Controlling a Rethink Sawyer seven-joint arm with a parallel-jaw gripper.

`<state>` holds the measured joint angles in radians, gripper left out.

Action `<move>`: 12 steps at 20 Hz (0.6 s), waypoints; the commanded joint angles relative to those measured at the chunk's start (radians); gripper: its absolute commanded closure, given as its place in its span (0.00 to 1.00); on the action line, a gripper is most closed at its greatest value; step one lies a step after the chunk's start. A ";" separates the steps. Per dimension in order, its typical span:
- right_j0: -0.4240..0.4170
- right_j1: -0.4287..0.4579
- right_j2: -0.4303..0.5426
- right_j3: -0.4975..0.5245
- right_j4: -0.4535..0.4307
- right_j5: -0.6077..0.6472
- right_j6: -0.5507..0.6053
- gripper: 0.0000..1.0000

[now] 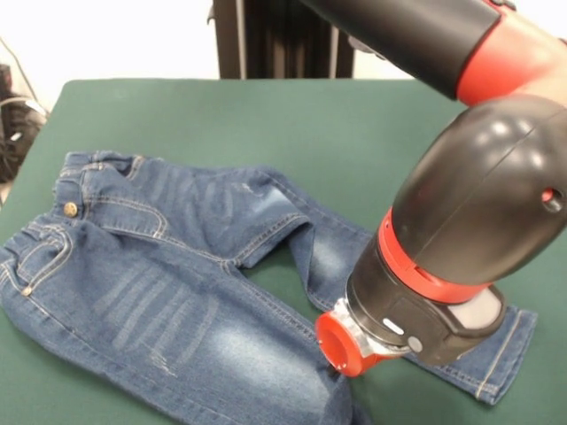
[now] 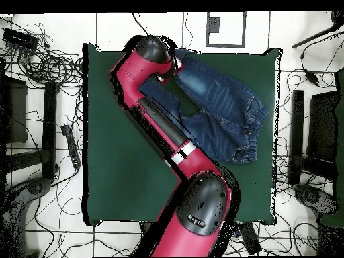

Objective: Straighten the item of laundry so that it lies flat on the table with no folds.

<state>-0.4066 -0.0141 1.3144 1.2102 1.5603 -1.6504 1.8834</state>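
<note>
The item of laundry (image 1: 168, 292), a small pair of blue jeans, lies on the green table (image 1: 266, 115). Its waistband with a brass button (image 1: 70, 209) points left and both legs run right. The far leg shows a fold near the crotch, and its cuff (image 1: 500, 350) pokes out beyond the arm. The near leg runs off the bottom edge. My arm's black and red wrist (image 1: 416, 301) hangs low over the legs with the gripper's red end showing below it. From above, the jeans (image 2: 225, 111) lie near one table (image 2: 121, 168) corner, with the arm's end (image 2: 161, 57) over the leg ends.
The arm (image 2: 168, 131) crosses the table diagonally in the overhead view. Cables (image 2: 47, 64) litter the floor on every side, and dark stands (image 2: 299, 134) flank the table. A dark frame (image 1: 283, 40) rises behind the table's far edge.
</note>
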 commanded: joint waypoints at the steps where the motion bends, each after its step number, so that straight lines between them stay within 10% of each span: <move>1: 0.044 0.047 -0.069 -0.039 0.047 0.087 0.129 1.00; 4: 0.046 0.049 -0.085 -0.041 0.020 0.107 0.118 1.00; 5: 0.041 0.050 -0.090 -0.038 0.009 0.125 0.104 0.00; 12: 0.028 0.052 -0.069 -0.035 0.042 0.121 0.093 0.00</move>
<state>-0.4071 -0.0134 1.3101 1.2072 1.5495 -1.6352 1.8834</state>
